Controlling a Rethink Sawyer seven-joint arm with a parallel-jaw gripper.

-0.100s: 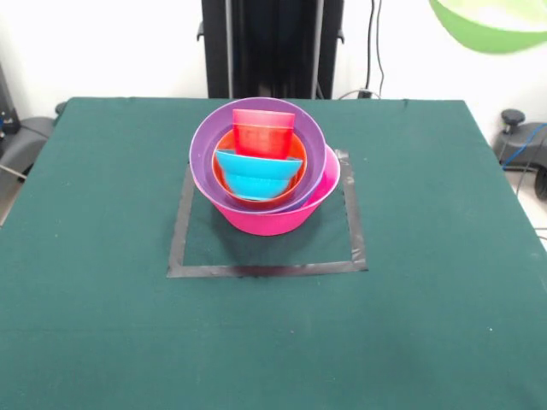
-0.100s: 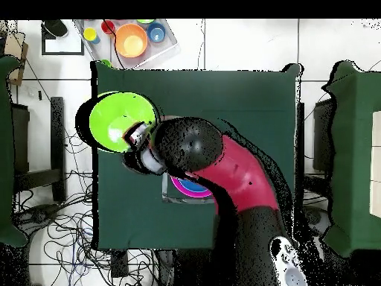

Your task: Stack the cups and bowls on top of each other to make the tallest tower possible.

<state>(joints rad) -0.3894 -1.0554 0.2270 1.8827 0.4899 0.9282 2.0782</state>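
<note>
5 pieces nested in tower (image 1: 265,184) | tool (image 2: 138,140) holds lime bowl (image 2: 119,119) (no writing legible)

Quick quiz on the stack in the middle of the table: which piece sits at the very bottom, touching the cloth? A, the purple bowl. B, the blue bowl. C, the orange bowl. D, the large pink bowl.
D: in the front view the large pink bowl rests on the table, with the purple bowl, orange bowl and blue bowl nested inside it.
</note>
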